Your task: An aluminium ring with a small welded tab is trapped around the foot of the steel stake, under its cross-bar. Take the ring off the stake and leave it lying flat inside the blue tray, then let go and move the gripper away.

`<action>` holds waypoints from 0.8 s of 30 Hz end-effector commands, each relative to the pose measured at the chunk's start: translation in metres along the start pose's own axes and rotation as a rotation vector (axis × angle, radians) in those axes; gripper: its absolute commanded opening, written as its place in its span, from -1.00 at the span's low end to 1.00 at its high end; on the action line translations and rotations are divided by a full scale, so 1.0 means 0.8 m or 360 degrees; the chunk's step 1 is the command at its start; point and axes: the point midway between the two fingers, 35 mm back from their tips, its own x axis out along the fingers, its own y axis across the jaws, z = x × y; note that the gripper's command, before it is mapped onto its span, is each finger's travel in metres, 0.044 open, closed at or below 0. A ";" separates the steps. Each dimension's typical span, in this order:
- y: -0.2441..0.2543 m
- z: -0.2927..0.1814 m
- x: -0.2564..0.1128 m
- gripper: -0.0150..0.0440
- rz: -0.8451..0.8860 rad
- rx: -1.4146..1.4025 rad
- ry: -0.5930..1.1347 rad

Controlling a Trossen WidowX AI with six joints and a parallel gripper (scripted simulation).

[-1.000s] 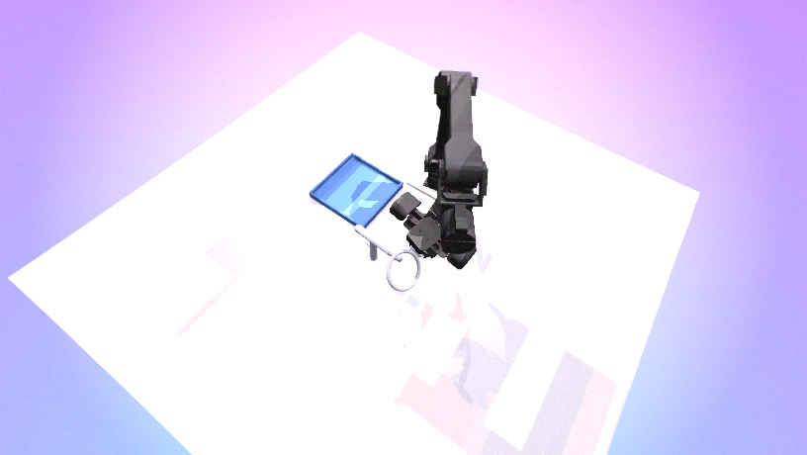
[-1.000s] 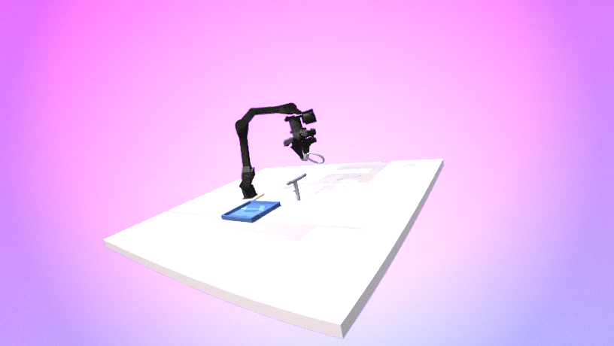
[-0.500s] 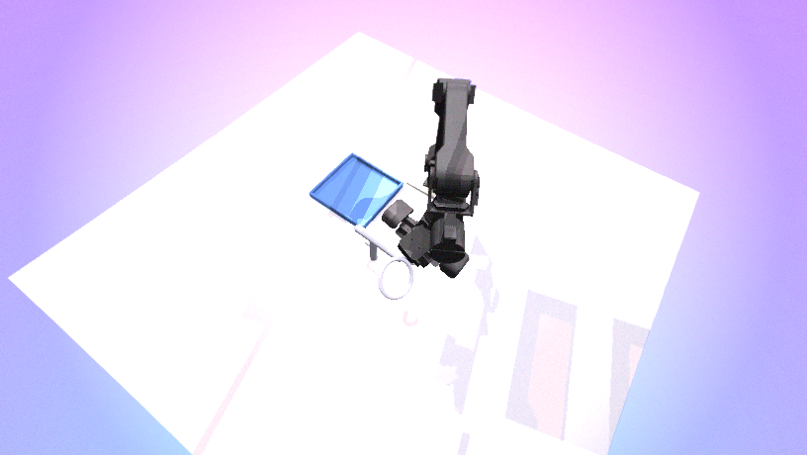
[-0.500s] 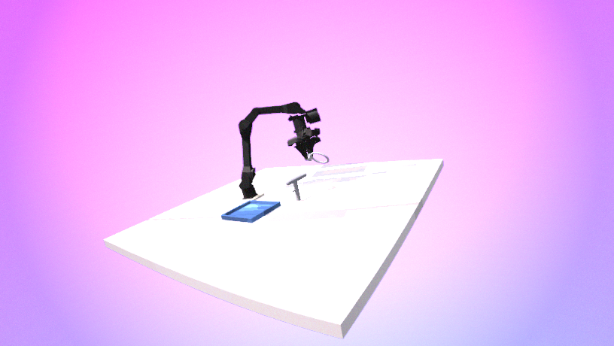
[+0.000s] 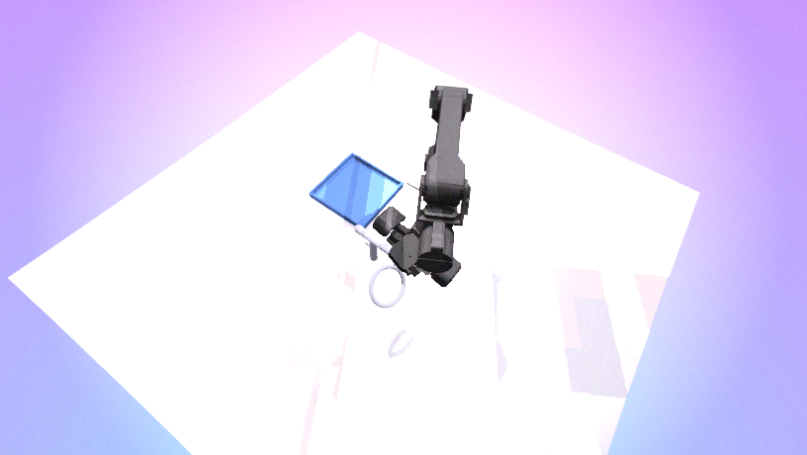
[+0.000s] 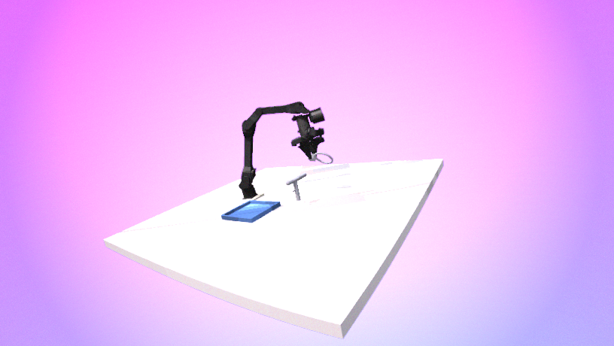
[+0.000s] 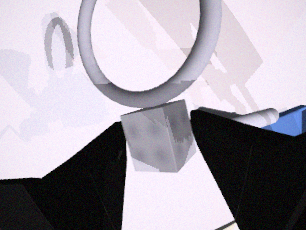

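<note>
- Tool (image 5: 402, 265) (image 6: 312, 157) (image 7: 158, 125): clamped on the welded tab (image 6: 313, 157) (image 7: 156, 136), a grey block mid-frame in the wrist view.
- Aluminium ring (image 5: 370, 291) (image 6: 332, 159) (image 7: 212, 37): off the stake, held in the air; upper middle of the wrist view, just below centre in the top view.
- Steel stake (image 5: 373, 251) (image 6: 296, 192): upright on the tabletop (image 5: 198, 317) (image 6: 257, 253); near frame centre, exterior view. Ring higher than its cross-bar (image 5: 373, 238) (image 6: 296, 179) (image 7: 257, 118) there.
- Blue tray (image 5: 333, 210) (image 6: 236, 219) (image 7: 295, 121): left of the arm in the top view, lower left of the stake in the exterior, cut by the right edge in the wrist view.
- Black arm (image 5: 450, 130) (image 6: 247, 148): bent over, tool pointing downward.
</note>
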 end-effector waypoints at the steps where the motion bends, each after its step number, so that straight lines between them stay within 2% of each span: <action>1: 0.001 0.008 0.002 -0.49 0.0005 -0.0003 -0.0006; 6: 0.000 0.007 0.002 -0.49 0.0005 0.0020 -0.0011; 24: -0.025 -0.009 -0.002 -0.49 0.0009 0.0636 -0.0154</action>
